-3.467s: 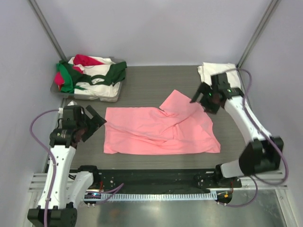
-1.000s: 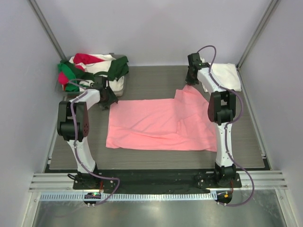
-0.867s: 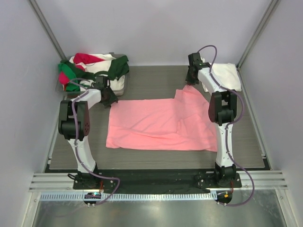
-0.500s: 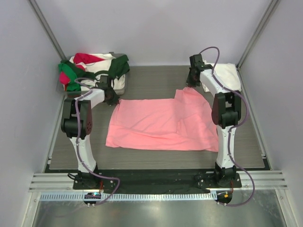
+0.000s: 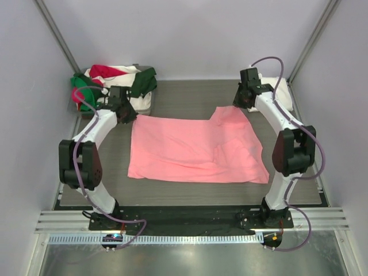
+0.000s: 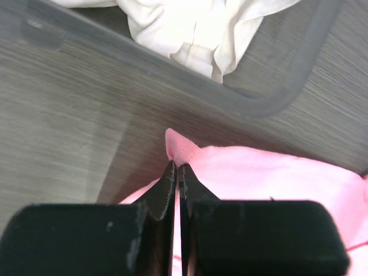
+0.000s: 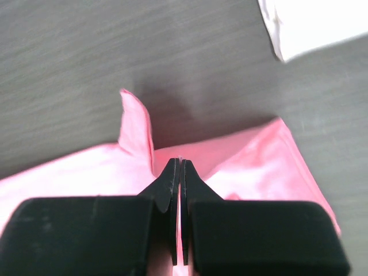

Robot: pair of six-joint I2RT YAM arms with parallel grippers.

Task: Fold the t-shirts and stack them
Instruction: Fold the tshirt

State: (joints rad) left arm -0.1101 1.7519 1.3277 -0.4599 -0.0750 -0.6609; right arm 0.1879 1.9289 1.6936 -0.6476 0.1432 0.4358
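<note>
Pinching the two far corners of the salmon-pink t-shirt (image 5: 195, 146), the left gripper (image 6: 179, 167) and right gripper (image 7: 178, 162) have their fingers clamped tight on the cloth. The shirt lies spread at centre frame on the table (image 5: 184, 95), its upper-left corner just beside the near rim of the clear tray (image 6: 172, 63) and its upper-right corner near the white t-shirt (image 7: 322, 23). Bare table shows above the far edge and below the near edge.

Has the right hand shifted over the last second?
Yes. The right hand has moved rightward, toward the folded white t-shirt, with the pink t-shirt pinched.
</note>
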